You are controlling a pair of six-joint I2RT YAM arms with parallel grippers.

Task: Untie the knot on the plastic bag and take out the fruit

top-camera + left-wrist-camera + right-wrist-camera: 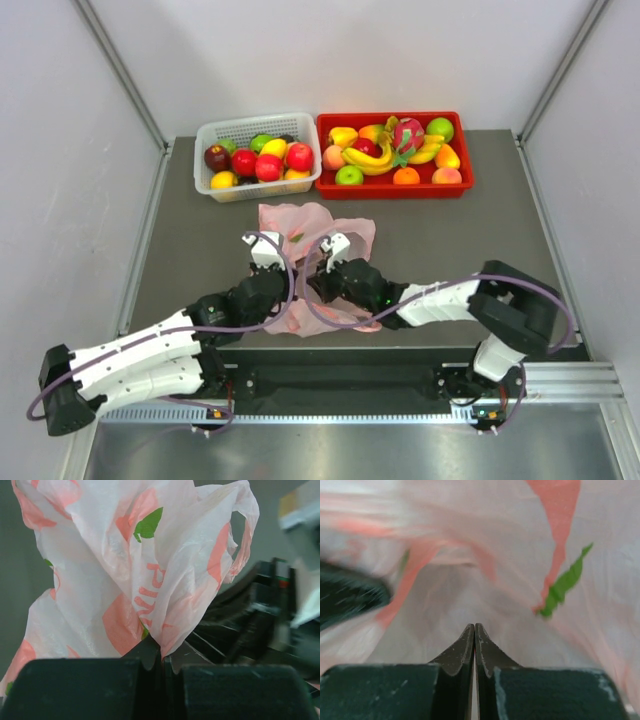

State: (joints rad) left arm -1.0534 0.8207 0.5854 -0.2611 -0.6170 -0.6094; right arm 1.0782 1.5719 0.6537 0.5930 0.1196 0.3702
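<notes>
The thin, translucent pink-and-white plastic bag (318, 228) lies crumpled on the dark grey table (470, 230), just on the arms' side of the white perforated plastic basket (255, 192). Its film is crinkly and softly creased, printed with coral blotches, green leaf shapes and coral lettering. One loop handle stands up at its edge in the left wrist view. The knot cannot be made out.

The left gripper (161, 655), below the basket's right half, is clenched on a gathered fold of the bag. The right gripper (474, 630), just beyond it away from the basket, has its black fingers pressed together on nothing in front of the film, with a pale sliver in the seam.

Glossy, rounded toy fruit (258, 160) fills the basket. More fills the red rectangular plastic tray (395, 190) touching the basket's right side.
</notes>
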